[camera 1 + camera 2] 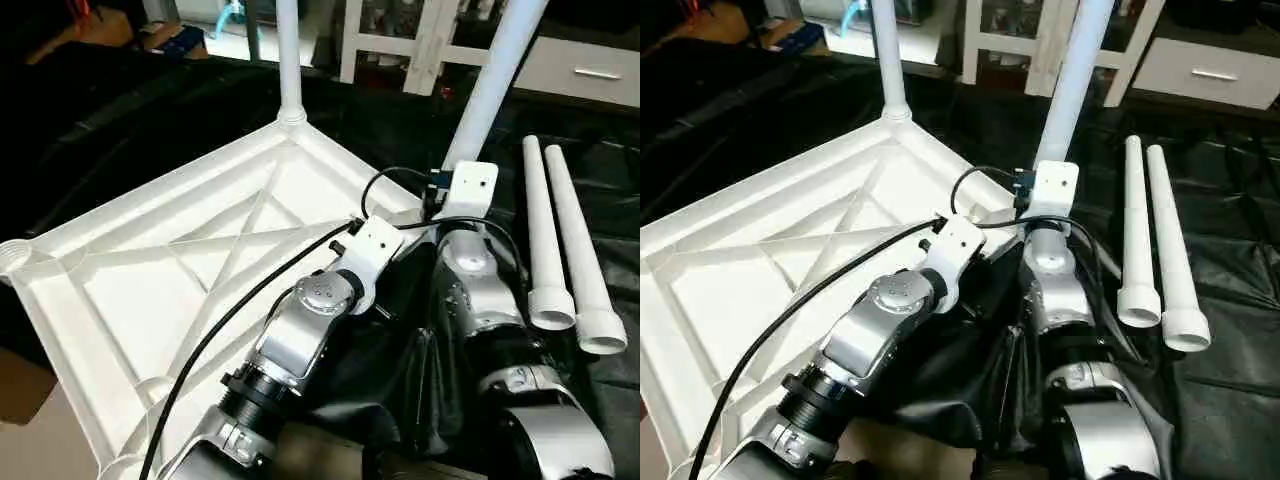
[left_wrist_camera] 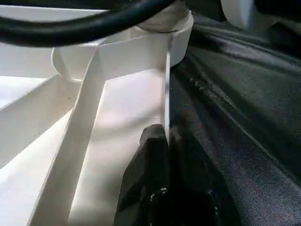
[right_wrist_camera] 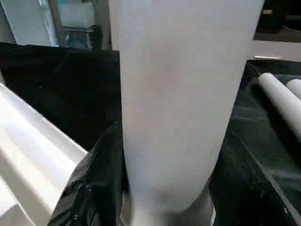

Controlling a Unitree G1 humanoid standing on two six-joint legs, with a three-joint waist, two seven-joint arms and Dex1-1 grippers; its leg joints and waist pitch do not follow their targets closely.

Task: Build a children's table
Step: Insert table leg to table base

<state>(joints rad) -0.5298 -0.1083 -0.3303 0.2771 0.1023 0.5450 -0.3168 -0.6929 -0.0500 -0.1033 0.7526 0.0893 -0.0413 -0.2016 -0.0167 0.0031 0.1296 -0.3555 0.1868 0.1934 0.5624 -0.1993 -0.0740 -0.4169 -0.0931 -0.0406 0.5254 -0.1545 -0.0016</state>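
Your right end effector [image 3: 164, 207] clamps tilted leg [image 1: 490, 90] seated in tabletop [image 1: 150, 290] corner socket; left end effector [image 2: 157, 179] closed on tabletop rim.

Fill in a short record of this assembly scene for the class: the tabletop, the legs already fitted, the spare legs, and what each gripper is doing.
tabletop: white, ribbed underside up, on black cloth
far leg: upright in far corner socket
near leg: standing in the right corner, leaning slightly
spare legs: two, lying side by side to the robot's right
left gripper: shut on tabletop's edge rib
right gripper: closed around near leg
empty socket: left corner
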